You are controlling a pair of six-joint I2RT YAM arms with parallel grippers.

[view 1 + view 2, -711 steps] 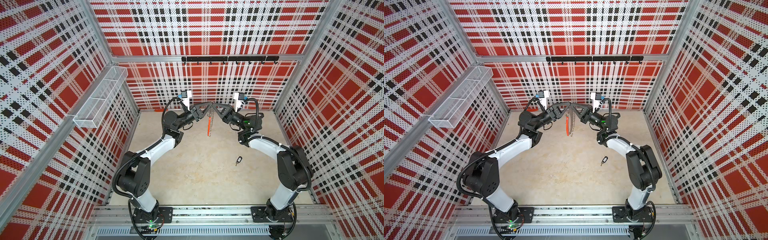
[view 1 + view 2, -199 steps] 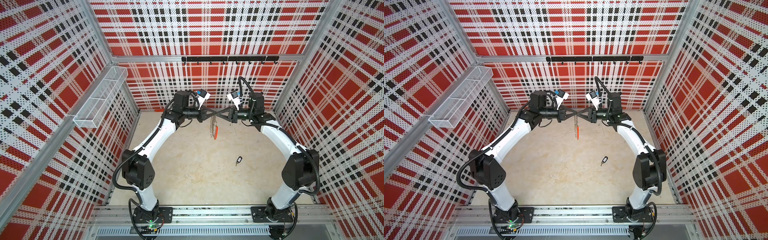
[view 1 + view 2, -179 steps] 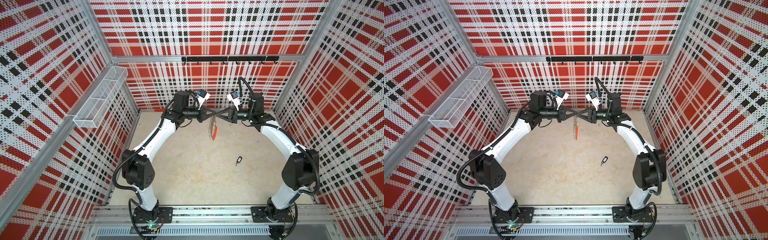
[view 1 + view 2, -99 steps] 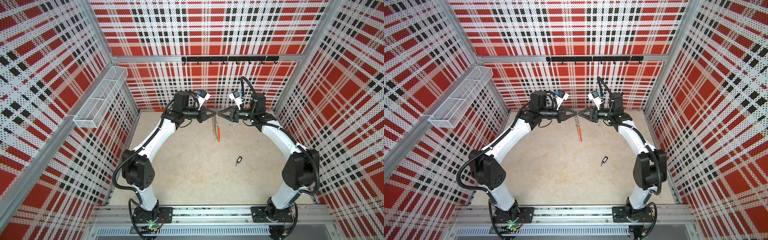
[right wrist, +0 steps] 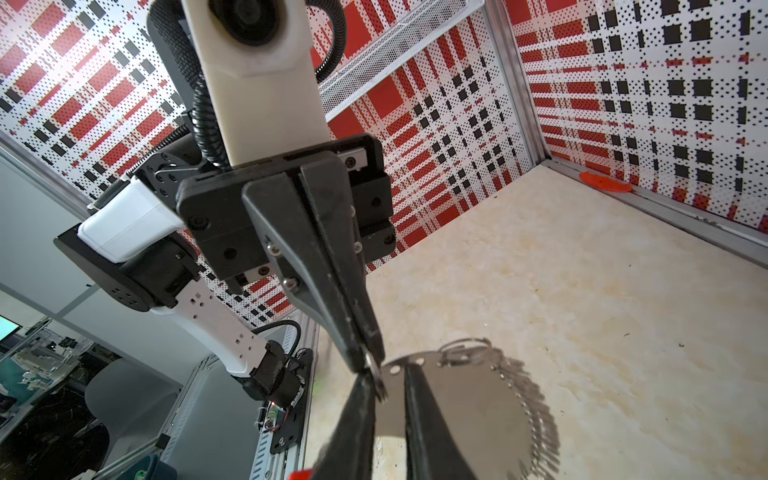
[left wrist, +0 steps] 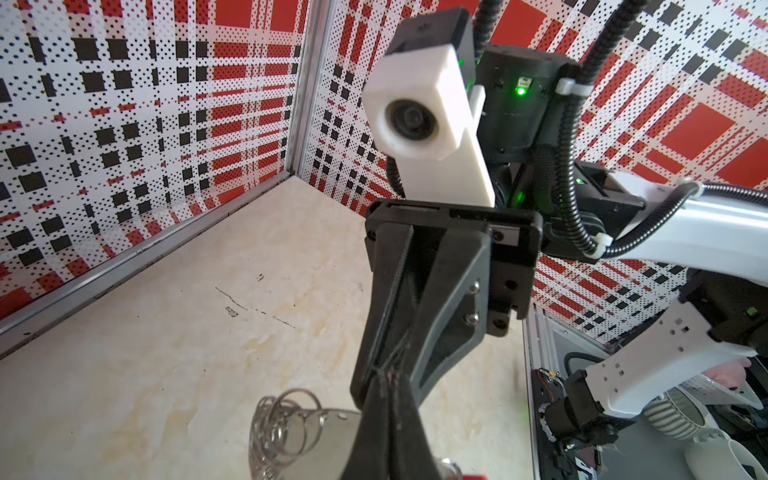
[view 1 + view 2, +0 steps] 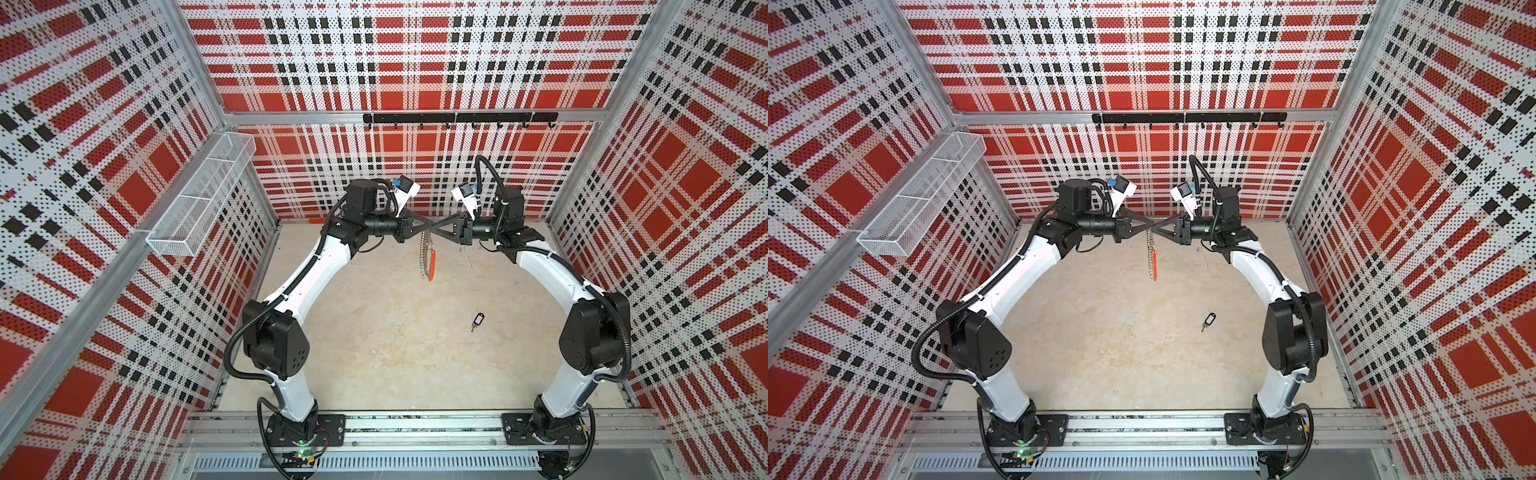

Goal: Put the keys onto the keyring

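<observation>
Left gripper [image 7: 430,227]: we see its jaws pressed together on the top of the keyring [image 7: 432,266], raised above the table [image 7: 374,353].
Right gripper [image 7: 441,227]: it meets the left one tip to tip. In its wrist view the fingers [image 5: 428,424] stand a narrow gap apart at the hoop's top, and we cannot tell whether they pinch it.
Keyring: it hangs below the two tips, with the split rings bunched beside the orange segment.
Key [image 7: 477,322]: it lies with its black tag on the table, nearer the right arm and well apart from the keyring.
</observation>
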